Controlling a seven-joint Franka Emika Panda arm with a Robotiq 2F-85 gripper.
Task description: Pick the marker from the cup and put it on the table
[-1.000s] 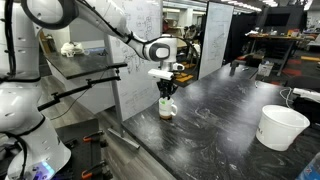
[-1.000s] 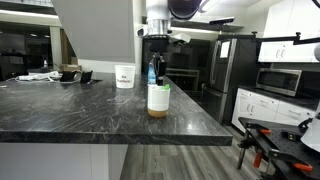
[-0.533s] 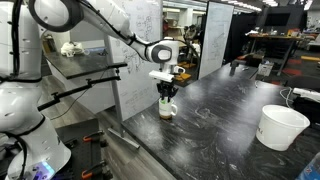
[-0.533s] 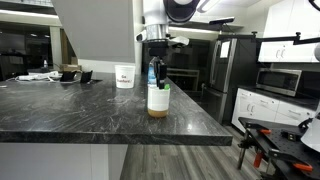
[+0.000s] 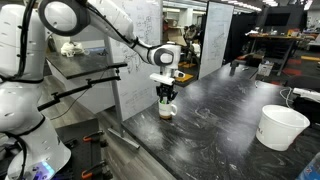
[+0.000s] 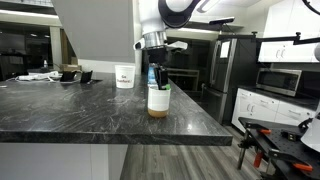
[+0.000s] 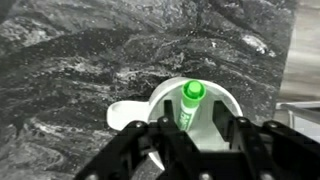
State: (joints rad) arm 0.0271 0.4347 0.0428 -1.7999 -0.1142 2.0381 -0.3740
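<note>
The white cup (image 5: pixel 166 111) stands near the edge of the glossy black table (image 5: pixel 225 125) and shows in both exterior views (image 6: pixel 158 101). In the wrist view the green marker (image 7: pixel 189 104) stands tilted inside the cup (image 7: pixel 160 96), cap end up. My gripper (image 7: pixel 204 128) is open and sits directly over the cup's mouth, with one finger on each side of the marker and not touching it. In the exterior views the gripper (image 5: pixel 165 93) (image 6: pixel 155 75) points straight down, its fingertips at the cup's rim.
A large white bucket-like container (image 5: pixel 281 127) (image 6: pixel 125 76) stands farther along the table. A whiteboard panel and black clamp arms stand beside the table's edge near the cup. Small dark items lie at the table's far end (image 6: pixel 70 74).
The gripper has come down slightly over the cup. The cup and marker have not moved.
</note>
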